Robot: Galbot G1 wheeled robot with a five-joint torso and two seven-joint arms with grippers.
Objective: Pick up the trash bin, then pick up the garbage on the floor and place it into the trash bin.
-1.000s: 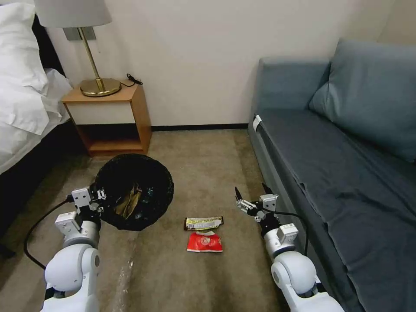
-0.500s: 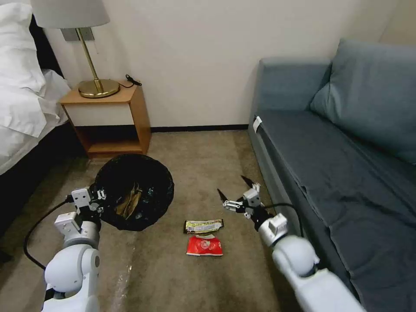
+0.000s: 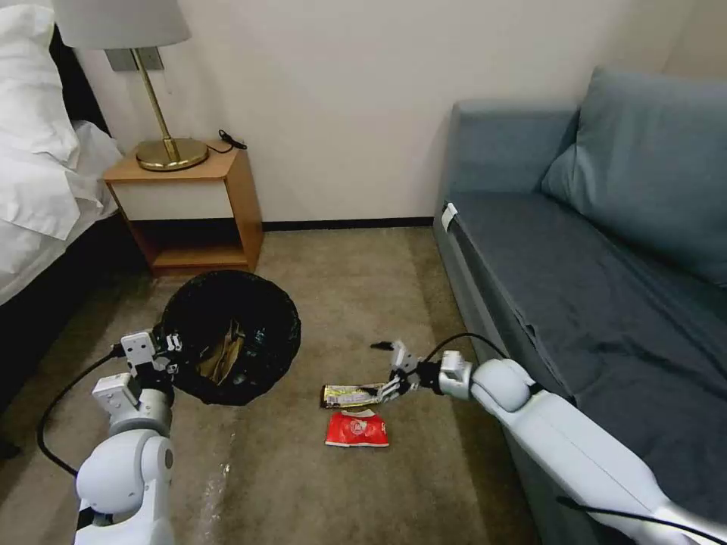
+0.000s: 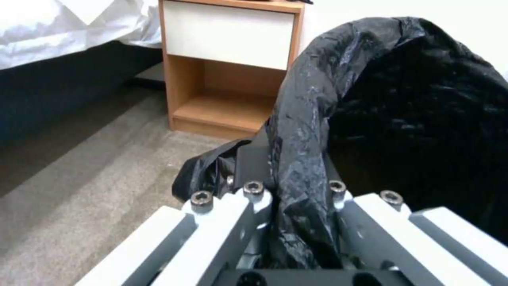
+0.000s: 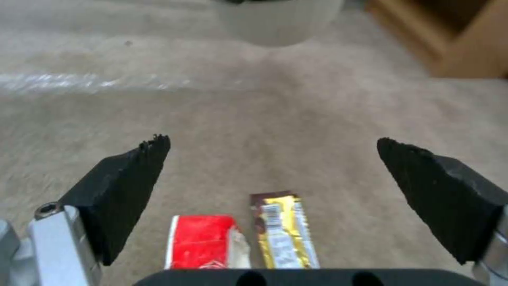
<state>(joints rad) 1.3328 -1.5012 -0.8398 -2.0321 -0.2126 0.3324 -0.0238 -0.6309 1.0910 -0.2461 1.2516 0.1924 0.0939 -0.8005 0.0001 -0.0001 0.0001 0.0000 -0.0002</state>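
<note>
Right gripper [image 3: 388, 369], jaws spread, poised at yellow-black wrapper [image 3: 354, 393]; thin, light, probably slippery, best pinched across its near end. Left gripper [image 3: 168, 350] clenched on trash bin [image 3: 231, 333] rim.

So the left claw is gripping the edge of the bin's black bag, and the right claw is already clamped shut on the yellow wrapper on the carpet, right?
Not quite. The left claw does grip the bin's black bag, but the right claw is wide open, hovering above the yellow wrapper on the carpet, beside the red packet. The right wrist view shows its two fingers spread apart, holding nothing.
</note>
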